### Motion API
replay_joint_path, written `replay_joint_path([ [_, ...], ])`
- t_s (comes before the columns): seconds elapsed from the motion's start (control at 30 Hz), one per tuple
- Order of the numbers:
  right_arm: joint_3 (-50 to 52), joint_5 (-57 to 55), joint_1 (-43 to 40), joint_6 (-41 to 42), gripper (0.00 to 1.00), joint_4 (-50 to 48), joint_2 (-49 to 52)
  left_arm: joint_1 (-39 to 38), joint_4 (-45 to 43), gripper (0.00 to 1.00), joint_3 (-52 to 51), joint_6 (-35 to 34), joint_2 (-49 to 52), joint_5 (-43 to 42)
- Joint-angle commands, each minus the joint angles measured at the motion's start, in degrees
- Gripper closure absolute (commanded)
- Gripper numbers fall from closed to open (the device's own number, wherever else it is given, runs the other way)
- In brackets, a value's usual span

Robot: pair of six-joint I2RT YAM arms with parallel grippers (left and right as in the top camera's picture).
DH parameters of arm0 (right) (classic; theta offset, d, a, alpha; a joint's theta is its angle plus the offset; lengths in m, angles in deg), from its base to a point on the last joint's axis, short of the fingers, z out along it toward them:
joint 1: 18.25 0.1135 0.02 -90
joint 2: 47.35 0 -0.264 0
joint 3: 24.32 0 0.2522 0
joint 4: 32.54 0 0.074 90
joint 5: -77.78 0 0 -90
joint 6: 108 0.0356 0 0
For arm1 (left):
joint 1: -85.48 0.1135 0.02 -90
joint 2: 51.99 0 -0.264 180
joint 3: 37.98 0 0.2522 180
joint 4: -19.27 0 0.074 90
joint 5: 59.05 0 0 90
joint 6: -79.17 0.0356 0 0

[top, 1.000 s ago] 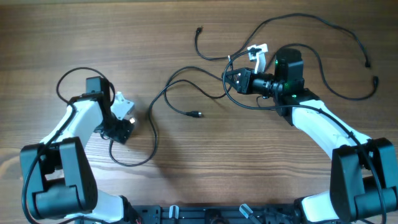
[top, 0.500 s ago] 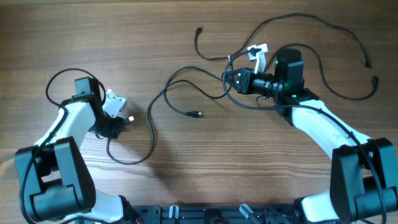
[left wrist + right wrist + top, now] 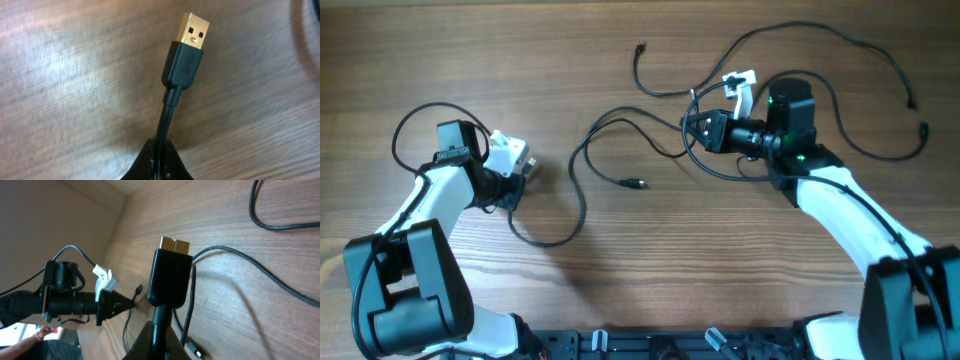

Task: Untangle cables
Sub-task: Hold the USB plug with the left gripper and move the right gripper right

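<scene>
Cables partly tangled; left gripper and right gripper each clamped on one

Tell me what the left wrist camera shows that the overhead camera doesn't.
Only the left wrist view shows the plug up close: a black housing with a gold-coloured metal tip, its cable running down into the left gripper. Only the overhead view shows both arms, the right gripper gripping a cable among the tangled cables, and a loose plug tip lying mid-table. Both show the wooden table and the left gripper shut on its cable.
</scene>
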Motion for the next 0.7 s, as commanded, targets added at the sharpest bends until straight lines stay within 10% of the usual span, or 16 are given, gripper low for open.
replay_joint_path([
  [0.0, -0.7, -2.6, -0.1, -1.1, 0.96, 2.6, -4.5, 0.3, -2.9, 0.96, -0.6, -4.5, 0.6, -4.6],
  [0.67, -0.7, -23.4, -0.2, 3.4, 0.96, 29.2, -32.8, 21.0, -5.3, 0.96, -0.4, -14.5, -5.0, -11.2],
])
